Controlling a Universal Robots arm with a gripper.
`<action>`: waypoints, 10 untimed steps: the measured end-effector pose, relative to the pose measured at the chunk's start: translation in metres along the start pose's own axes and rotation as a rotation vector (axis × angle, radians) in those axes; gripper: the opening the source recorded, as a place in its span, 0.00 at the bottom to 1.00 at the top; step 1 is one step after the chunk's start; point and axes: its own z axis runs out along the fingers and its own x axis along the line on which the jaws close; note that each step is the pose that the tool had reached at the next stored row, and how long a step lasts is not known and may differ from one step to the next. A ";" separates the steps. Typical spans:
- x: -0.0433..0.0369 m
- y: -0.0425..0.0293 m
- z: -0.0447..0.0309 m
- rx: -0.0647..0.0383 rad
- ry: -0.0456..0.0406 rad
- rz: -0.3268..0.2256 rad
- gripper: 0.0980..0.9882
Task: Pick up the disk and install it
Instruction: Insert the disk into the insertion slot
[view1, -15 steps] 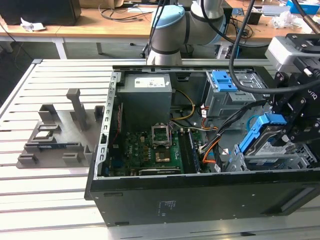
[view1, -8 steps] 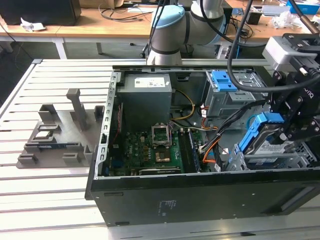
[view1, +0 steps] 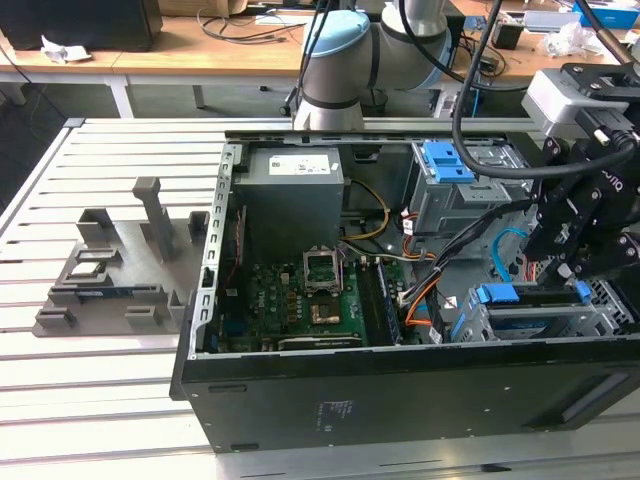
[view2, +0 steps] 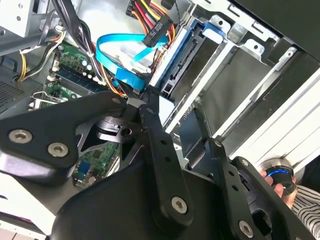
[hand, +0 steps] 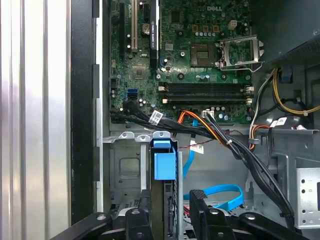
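A slatted metal surface (view1: 100, 400) carries an open black computer case (view1: 400, 400), lying on its side. A grey fixture (view1: 110, 275) rests beside it on the exterior view's left. The arm (view1: 350, 50) reaches in over the case from the far edge. Inside the case are a grey metal box (view1: 290, 195), the green motherboard (view1: 290, 305) and, toward the exterior view's right, a metal drive cage (hand: 125, 170).

The disk (view1: 540, 297) stands edge-on in a slot of that cage, its blue rail end showing at the cage mouth. It looks seated or nearly so, though how deep it sits cannot be told. The claw (view1: 575, 272) hangs right over it. In the first wrist view its fingers (hand: 137, 220) stand apart on either side of the disk's edge, and a gap shows on one side, so it is not clamped.

The disk is probably a stiff, fairly dense slab. Its metal faces are likely to be slick, and it would not tolerate knocks. The long flat sides just inside the blue rails look like the safest place to hold it, clear of the flexible tab at the end.

Clearance around the slot is tight:
- **Cables:** a black cable bundle (hand: 250, 155) and a looping blue flat cable (hand: 220, 192) run just beside the slot on one side.
- **Cage:** the cage wall crowds the other side.
- **Spare bracket:** a bare blue bracket (view1: 447, 160) sits in another bay, well apart.
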 end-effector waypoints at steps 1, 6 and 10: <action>-0.0014 0.0001 0.0001 0.000 -0.0001 0.000 0.38; -0.0058 0.0002 0.0002 0.000 0.0000 0.000 0.08; -0.0094 0.0003 0.0003 0.000 0.0001 0.000 0.01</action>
